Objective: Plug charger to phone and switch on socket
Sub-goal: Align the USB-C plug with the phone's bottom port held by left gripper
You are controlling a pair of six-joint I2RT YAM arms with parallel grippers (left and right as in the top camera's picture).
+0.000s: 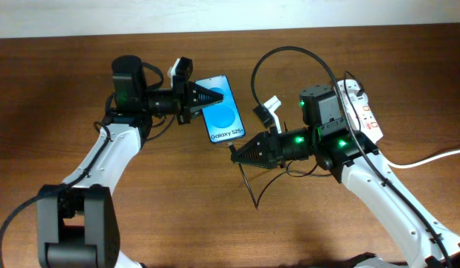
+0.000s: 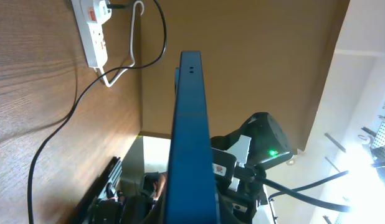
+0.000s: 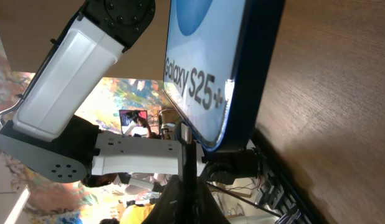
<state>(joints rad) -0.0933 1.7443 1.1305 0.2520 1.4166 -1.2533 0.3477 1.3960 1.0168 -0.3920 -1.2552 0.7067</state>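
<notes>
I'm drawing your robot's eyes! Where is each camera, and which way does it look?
Overhead: above, looking down at the brown wooden table; both arms show.
Left wrist: behind the left gripper, looking along the slim blue-screened smartphone it holds; white power strip beyond, right arm shows.
Right wrist: behind the right gripper, whose thin black charger cable tip points at the smartphone; left arm shows.
All three share the smartphone.

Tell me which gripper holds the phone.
The left gripper: it clamps the phone at its upper end. The right gripper sits at the phone's lower end, pinching the charger tip instead.
</notes>
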